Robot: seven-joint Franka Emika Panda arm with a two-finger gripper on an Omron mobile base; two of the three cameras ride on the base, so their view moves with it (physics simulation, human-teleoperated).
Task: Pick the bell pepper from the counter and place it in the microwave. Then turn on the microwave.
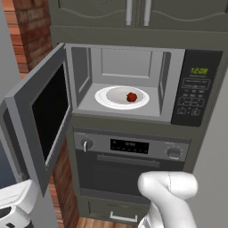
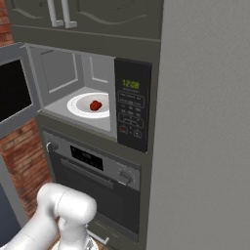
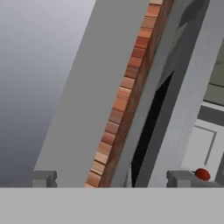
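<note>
Jaws: standing wide apart and holding nothing, the gripper (image 3: 111,179) showing as two small grey finger tips at the bottom of the hand view, one far to each side. Arm: white elbow low in both base views, in front of the oven (image 1: 129,153), the hand itself at the bottom left corner of the left one, by the open door's lower free edge. Microwave door (image 1: 42,116): swung fully open to the left, dark glass pane facing inward; in the hand view it runs as a tall grey slab with a black window strip, edge-on, just ahead of the jaws and between them and the brick wall (image 3: 127,87). Coming move, judged: shutting this door, then pressing the keypad; the relation that governs it is that the door's free edge lies ahead of and above the open jaws, long axis upright, so a push toward the cavity would swing it closed. Microwave (image 1: 129,80): cavity open above the oven, silver-grey walls. White plate (image 1: 111,100): centred on the cavity floor. Bell pepper (image 1: 131,96): small, red, resting on the plate right of its centre, well inside the cavity and clear of the door's sweep; in the hand view a red spot beside the right-hand finger tip, far beyond it. Placing step, judged: done. Keypad panel (image 1: 195,89): black, green digits lit, right of the cavity, farthest from the gripper and untouched. Cabinets (image 1: 133,13): above, doors shut.
</note>
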